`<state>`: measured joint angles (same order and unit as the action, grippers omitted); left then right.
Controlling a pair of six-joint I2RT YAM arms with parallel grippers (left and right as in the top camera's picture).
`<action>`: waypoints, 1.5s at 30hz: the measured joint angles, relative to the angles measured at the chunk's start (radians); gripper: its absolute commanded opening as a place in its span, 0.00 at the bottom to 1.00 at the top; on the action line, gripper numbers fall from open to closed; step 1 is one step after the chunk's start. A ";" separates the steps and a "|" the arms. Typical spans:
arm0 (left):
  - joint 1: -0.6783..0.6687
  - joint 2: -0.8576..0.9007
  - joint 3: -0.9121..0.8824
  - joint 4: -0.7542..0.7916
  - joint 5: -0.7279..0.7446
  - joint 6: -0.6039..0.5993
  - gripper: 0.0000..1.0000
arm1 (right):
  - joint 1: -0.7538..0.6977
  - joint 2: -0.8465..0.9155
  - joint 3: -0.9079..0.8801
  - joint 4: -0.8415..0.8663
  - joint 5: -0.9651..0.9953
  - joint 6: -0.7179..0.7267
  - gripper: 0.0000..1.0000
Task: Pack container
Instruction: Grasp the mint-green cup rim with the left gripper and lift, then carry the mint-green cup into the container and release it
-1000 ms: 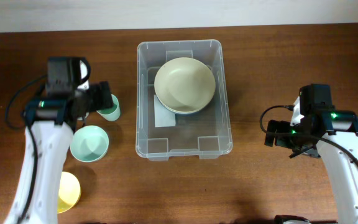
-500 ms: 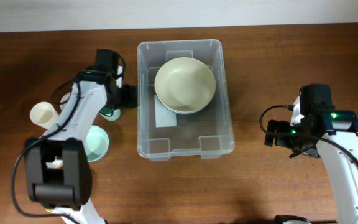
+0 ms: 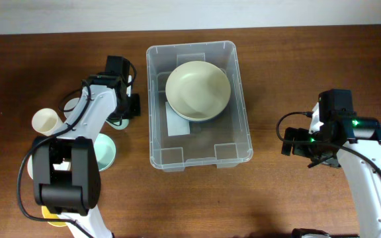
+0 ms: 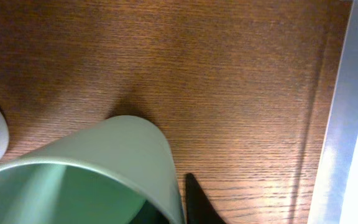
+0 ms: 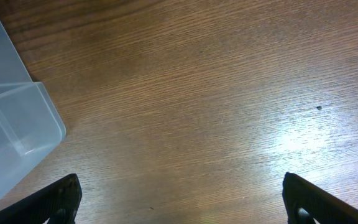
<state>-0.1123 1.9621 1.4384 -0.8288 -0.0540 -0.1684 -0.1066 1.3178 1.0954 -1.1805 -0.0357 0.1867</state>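
Observation:
The container, a clear plastic bin, stands mid-table with a cream bowl inside; its wall shows in the left wrist view and its corner in the right wrist view. Just left of it stands a pale green cup. My left gripper is over that cup. In the left wrist view the gripper is shut on the green cup, one finger inside the wall and one outside. My right gripper hangs open over bare wood right of the container.
Left of the green cup lies a cream cup. A mint bowl sits nearer the front, partly under my left arm, and a yellow item shows by the arm's base. Dark wood table all around.
My left arm has changed its pose, and its jaws have closed on the green cup's wall. The container has slid slightly to the right. The right arm has not moved.

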 measured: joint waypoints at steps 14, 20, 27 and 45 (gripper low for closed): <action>-0.012 0.004 0.331 -0.319 -0.061 0.003 0.01 | 0.000 0.000 0.000 0.000 -0.007 0.000 0.99; -0.119 -0.069 0.523 -0.430 -0.012 0.003 0.01 | 0.000 0.000 -0.001 0.002 -0.007 0.000 0.99; -0.317 -0.123 0.548 -0.473 0.113 0.003 0.01 | 0.000 0.000 -0.001 0.002 -0.008 0.000 0.99; -0.617 0.117 0.545 -0.455 0.251 0.002 0.01 | 0.000 0.000 -0.001 0.001 -0.011 0.001 0.99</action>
<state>-0.7296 2.0789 1.9835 -1.2839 0.1974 -0.1669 -0.1066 1.3178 1.0946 -1.1793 -0.0463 0.1875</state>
